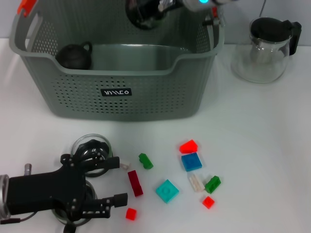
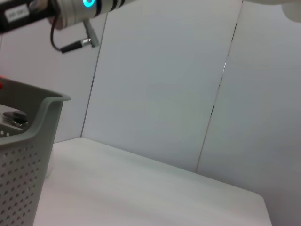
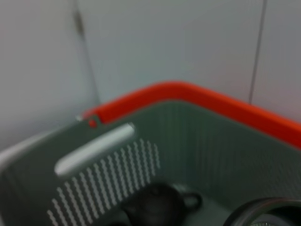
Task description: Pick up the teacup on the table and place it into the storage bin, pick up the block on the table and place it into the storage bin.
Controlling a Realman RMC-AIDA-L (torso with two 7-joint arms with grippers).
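Head view shows the left gripper [image 1: 115, 180] at the lower left, jaws wide, beside a clear teacup [image 1: 91, 148]. At the top, the right gripper [image 1: 146, 12] hangs over the storage bin [image 1: 146, 94]; its jaws are nearly closed. Blocks [image 1: 167, 190] lie at the lower middle.

This looks like a robot test room, not a home. A plain white table [image 1: 262, 145] stands against bare white wall panels [image 2: 160, 80], with small toy blocks [image 1: 191, 161] lying just beside the robot's claw [image 1: 116, 180].
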